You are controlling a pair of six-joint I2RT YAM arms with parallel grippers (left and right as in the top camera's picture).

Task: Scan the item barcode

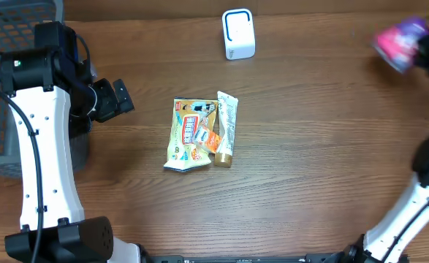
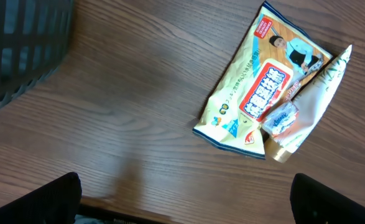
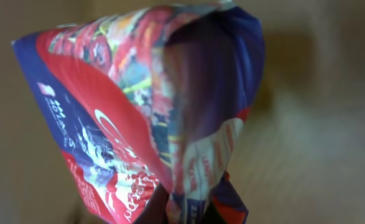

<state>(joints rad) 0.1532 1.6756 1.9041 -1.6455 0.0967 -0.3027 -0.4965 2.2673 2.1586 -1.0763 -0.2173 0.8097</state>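
Grips red-and-blue packet (image 3: 138, 118) tight in right gripper (image 1: 421, 50) at two o'clock; spreads left gripper (image 1: 120, 98) wide, empty, at nine, near central snack bags (image 1: 198, 134); white scanner (image 1: 238, 33) at twelve.

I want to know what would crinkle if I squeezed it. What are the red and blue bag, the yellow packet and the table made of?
The red and blue bag looks like thin glossy plastic film: it creases and shines. The yellow packet seems the same, with wrinkled sealed edges. The table looks like matte wood or a wood-look top: grain lines show.
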